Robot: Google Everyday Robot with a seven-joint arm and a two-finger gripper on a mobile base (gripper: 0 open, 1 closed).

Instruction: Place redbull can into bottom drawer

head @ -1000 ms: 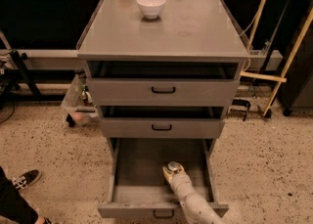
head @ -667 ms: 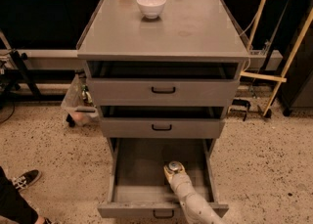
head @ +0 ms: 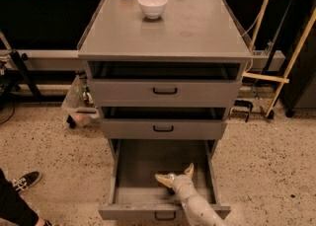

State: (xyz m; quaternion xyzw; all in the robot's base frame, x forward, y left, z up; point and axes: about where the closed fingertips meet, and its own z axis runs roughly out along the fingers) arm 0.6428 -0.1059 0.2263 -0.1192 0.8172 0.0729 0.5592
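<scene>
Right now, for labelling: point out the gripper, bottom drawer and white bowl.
bottom drawer (head: 137, 165), camera view, bare floor.
gripper (head: 176, 174), camera view, its middle, inside that drawer.
white bowl (head: 152, 7), camera view, outer wall.

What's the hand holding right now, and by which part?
Cannot tell. The hand is down inside the open bottom drawer, and nothing in its grasp can be made out.

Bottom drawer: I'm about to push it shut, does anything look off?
Nothing spilled or damaged, but the gripper is inside the open bottom drawer, fingers spread; the redbull can is not clearly visible.
</scene>
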